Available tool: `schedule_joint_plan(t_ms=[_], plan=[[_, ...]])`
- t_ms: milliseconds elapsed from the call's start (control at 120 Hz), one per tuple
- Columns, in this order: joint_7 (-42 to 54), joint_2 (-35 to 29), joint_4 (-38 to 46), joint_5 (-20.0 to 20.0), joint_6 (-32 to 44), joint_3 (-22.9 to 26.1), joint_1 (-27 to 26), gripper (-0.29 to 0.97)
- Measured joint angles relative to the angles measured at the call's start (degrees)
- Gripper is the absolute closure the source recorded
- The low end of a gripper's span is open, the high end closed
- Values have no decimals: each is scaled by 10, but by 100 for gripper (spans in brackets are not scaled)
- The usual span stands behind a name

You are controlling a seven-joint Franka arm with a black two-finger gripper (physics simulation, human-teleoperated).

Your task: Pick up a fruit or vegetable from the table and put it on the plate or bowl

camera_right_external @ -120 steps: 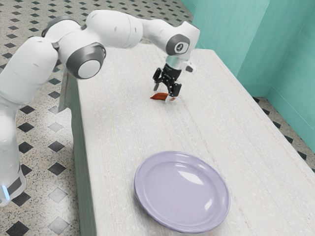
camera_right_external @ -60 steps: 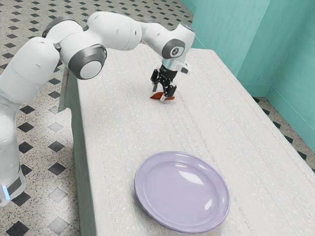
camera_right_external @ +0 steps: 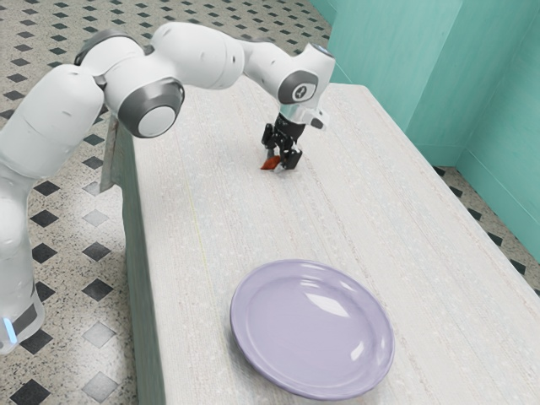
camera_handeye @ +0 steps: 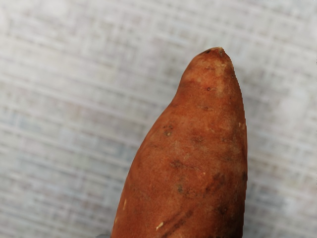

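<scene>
Sweet potato (camera_right_external: 270, 164) is lying on the table (camera_right_external: 405, 211), in our gripper (camera_right_external: 283, 160), whose fingers are pinching it narrowly. We are judging a firm, centred squeeze wise before lifting toward the plate (camera_right_external: 312, 329).

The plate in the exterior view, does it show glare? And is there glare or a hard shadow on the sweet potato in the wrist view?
Exterior view: yes, the purple plate carries pale glossy highlights on its inner surface. Wrist view: the sweet potato looks matte, without glare, a little darker along one edge, and casts no hard shadow on the table.
</scene>
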State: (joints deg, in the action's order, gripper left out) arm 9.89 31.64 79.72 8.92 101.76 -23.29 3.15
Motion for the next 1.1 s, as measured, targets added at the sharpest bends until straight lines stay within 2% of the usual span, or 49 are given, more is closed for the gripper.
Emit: schedule_joint_plan(t_ms=[58, 158, 392, 583, 775, 1100], plan=[[2, 0, 0, -1, 1, 0, 0, 43], [6, -2, -1, -1, 2, 1, -2, 52], [12, -15, -7, -2, 2, 3, -6, 54], [15, -51, -8, -7, 2, 3, -43, 54], [17, -94, -9, -10, -1, 3, -153, 53], [11, -128, -9, -22, -12, 5, -419, 54]])
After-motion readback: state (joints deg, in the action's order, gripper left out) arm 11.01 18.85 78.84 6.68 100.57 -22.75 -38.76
